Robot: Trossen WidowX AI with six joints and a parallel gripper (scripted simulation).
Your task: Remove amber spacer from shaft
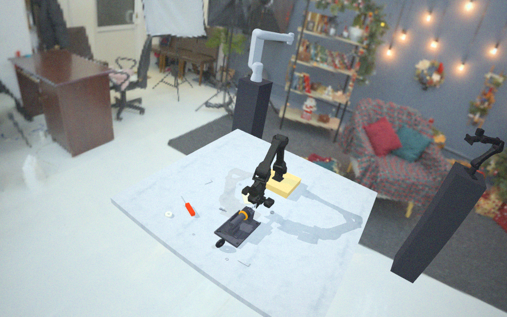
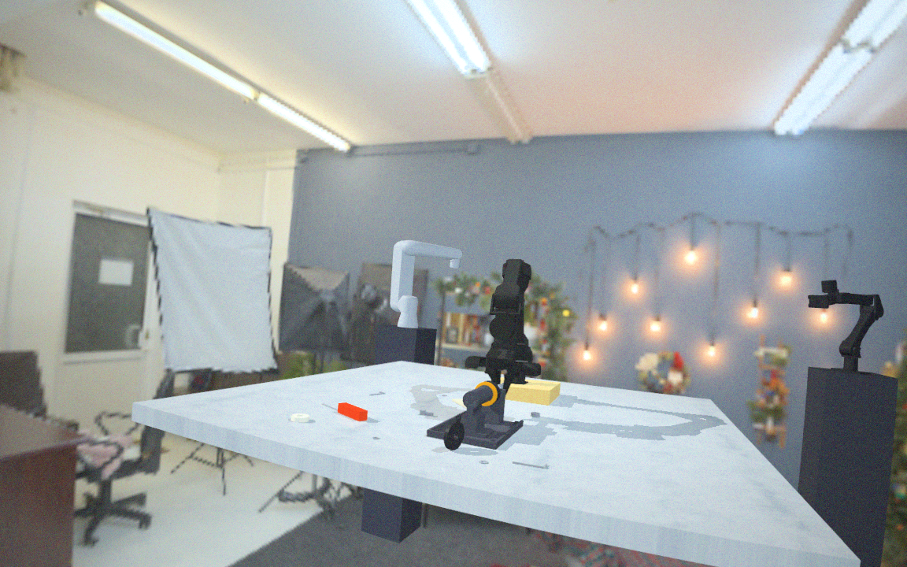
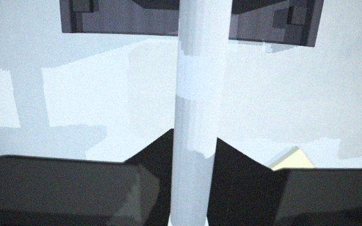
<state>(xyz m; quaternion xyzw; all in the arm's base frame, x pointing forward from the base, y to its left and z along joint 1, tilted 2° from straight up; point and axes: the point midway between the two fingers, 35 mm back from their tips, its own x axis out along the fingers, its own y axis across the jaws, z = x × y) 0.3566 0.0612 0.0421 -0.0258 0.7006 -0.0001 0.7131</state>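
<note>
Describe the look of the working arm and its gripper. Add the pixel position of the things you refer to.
The arm (image 1: pixel 270 159) (image 2: pixel 507 327) is matte black, with chunky, angular links and rounded joint housings. Its gripper (image 3: pixel 188 137) is black too: broad, dark jaws with rounded outer corners, tapering to wedge-like tips. No cables or markings can be made out.

pale silver-white shaft (image 3: pixel 198 75), matte black gripper (image 1: pixel 258 197) (image 2: pixel 505 369) (image 3: pixel 188 137), amber-orange ring (image 1: pixel 244 213) (image 2: pixel 488 394), dark purplish-grey housing base (image 1: pixel 234 236) (image 2: pixel 506 439) (image 3: pixel 121 23), tabletop (image 1: pixel 306 271) (image 2: pixel 619 493) that was pale blue-white with faint grey marbling, bright red-orange handle (image 1: pixel 189 209) (image 2: pixel 353 411), soft yellow block (image 1: pixel 288 189) (image 2: pixel 541 391)
</note>
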